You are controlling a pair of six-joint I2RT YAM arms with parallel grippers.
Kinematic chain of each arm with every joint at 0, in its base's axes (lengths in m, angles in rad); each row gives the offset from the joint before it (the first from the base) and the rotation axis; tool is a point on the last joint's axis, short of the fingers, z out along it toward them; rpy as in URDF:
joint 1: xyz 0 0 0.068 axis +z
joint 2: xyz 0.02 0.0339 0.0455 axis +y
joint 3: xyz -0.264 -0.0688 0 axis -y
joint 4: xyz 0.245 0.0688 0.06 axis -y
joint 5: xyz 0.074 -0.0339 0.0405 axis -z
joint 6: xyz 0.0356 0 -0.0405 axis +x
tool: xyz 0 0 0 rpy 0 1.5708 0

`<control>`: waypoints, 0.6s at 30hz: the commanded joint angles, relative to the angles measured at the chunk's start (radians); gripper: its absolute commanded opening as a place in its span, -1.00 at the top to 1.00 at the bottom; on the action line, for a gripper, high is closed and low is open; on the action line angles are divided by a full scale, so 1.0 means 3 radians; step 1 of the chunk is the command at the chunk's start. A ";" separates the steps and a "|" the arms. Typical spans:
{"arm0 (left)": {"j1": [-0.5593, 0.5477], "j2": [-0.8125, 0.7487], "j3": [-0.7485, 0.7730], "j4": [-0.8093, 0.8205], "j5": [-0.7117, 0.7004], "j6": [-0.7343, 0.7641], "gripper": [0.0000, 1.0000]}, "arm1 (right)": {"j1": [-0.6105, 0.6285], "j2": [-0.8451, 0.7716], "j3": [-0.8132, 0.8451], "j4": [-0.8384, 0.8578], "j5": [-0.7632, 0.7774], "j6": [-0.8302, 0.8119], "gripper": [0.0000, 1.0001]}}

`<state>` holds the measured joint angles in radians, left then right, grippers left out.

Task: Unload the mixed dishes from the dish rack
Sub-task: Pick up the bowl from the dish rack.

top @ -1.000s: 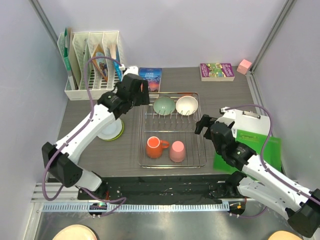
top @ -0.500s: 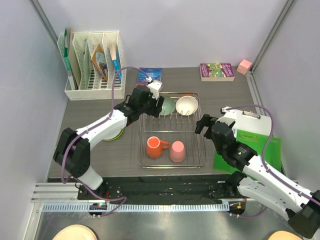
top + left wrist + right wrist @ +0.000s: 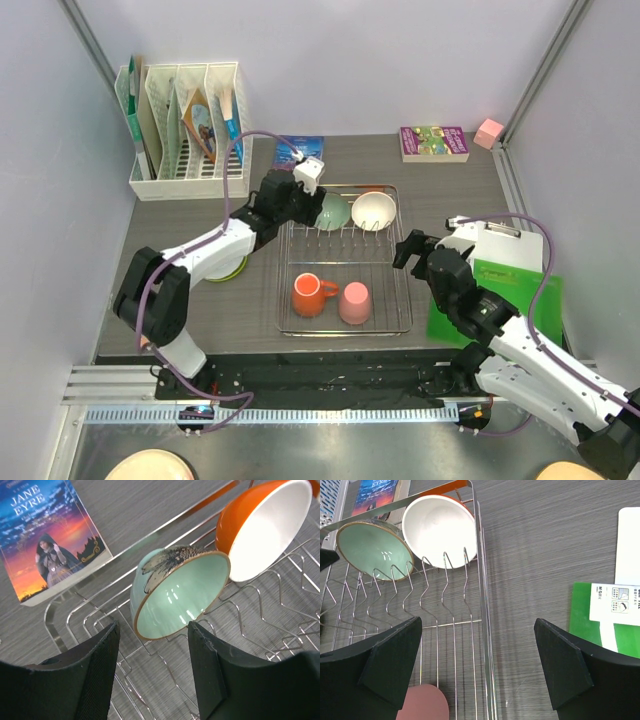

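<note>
Left tool [image 3: 153,630] gapes wide and empty, the pale green bowl [image 3: 177,592] just ahead between its 2 fingers, leaning on the dish rack [image 3: 345,260] tines. Closing off-centre could snag a tine or topple the neighbouring cream-white bowl [image 3: 265,535].

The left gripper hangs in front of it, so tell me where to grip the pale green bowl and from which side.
Probably its left rim, one finger inside, one on the outer wall, coming from the left. The pale green bowl stands on edge in the dish rack, mouth toward the open left gripper, and the cream-white bowl crowds its right side.
</note>
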<state>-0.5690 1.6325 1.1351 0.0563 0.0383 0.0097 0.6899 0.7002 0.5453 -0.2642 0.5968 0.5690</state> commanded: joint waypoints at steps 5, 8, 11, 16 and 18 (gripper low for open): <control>0.0035 0.0132 -0.0082 0.0339 0.0020 0.0070 -0.12 | 0.0001 -0.0008 0.0043 0.0047 0.0097 -0.0035 -0.99; 0.0066 0.0218 -0.0087 0.0390 -0.0030 0.0055 -0.11 | 0.0001 0.0013 0.0064 0.0042 0.0081 -0.0035 -0.99; 0.0117 0.0310 -0.0102 0.0513 -0.0066 0.0014 -0.10 | 0.0001 0.0008 0.0069 0.0037 0.0081 -0.0030 -0.99; 0.0168 0.0489 -0.0077 0.0728 -0.0077 -0.0022 -0.04 | 0.0001 -0.0002 0.0079 0.0011 0.0092 -0.0051 -0.99; 0.0168 0.0530 -0.0046 0.0723 -0.0082 -0.0012 0.05 | 0.0001 -0.0012 0.0074 -0.0004 0.0107 -0.0046 -0.99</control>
<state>-0.5262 1.7699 1.1095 0.1902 0.0235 0.0074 0.6899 0.7048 0.5449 -0.2722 0.6041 0.5655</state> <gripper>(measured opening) 0.505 0.996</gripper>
